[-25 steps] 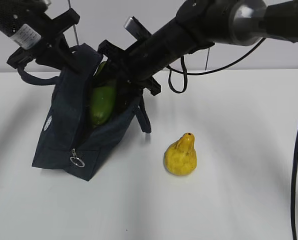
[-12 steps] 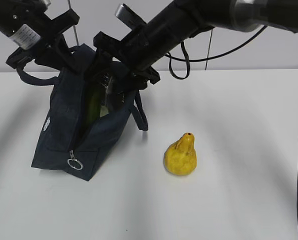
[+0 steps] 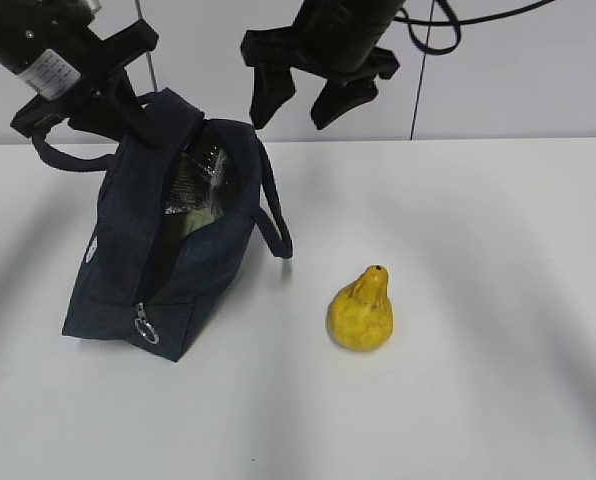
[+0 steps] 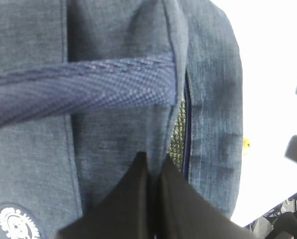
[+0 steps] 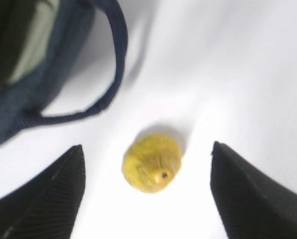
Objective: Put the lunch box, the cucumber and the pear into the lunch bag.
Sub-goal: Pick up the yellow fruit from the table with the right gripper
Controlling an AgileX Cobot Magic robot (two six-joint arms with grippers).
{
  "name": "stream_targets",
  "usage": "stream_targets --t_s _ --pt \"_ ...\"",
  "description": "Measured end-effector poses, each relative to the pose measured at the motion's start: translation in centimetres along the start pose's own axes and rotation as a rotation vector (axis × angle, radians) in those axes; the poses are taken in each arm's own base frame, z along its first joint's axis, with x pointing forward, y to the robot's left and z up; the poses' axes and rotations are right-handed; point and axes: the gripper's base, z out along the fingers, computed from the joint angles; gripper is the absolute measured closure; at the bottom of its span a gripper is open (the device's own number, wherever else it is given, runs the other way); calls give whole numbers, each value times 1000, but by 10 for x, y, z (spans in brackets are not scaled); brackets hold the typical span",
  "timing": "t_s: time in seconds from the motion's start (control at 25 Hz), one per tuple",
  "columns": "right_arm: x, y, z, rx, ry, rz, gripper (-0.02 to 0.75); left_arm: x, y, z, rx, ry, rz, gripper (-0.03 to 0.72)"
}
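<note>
The pear [image 3: 361, 312] stands upright on the white tabletop [image 3: 478, 380], well apart from the lunch bag [image 3: 163, 255], its neck pointing up so its long axis runs vertical. The right jaws [image 3: 308, 95] hang high with their fingers spread wide and nothing between them; in the right wrist view the pear [image 5: 151, 162] lies ahead, centred between the two fingers. That arm is plainly the nearer one, and a descent to the right and toward the front looks like what the next move needs. The left jaws [image 4: 151, 172] are pinched narrow on the bag's rim, holding its mouth open.
</note>
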Motion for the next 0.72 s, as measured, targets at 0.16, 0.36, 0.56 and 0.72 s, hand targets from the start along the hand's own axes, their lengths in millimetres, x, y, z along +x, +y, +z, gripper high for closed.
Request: stream_targets --t_s 0.16,0.36,0.56,0.72 --pt "17 -4 -27 118 21 -30 161 0 0 0 0 0 0 686" --pt "67 -11 -35 203 167 -72 161 0 0 0 0 0 0 686" --pt "120 -21 -20 194 333 -48 161 0 0 0 0 0 0 686" --pt "137 -25 -1 87 309 -2 161 0 0 0 0 0 0 686"
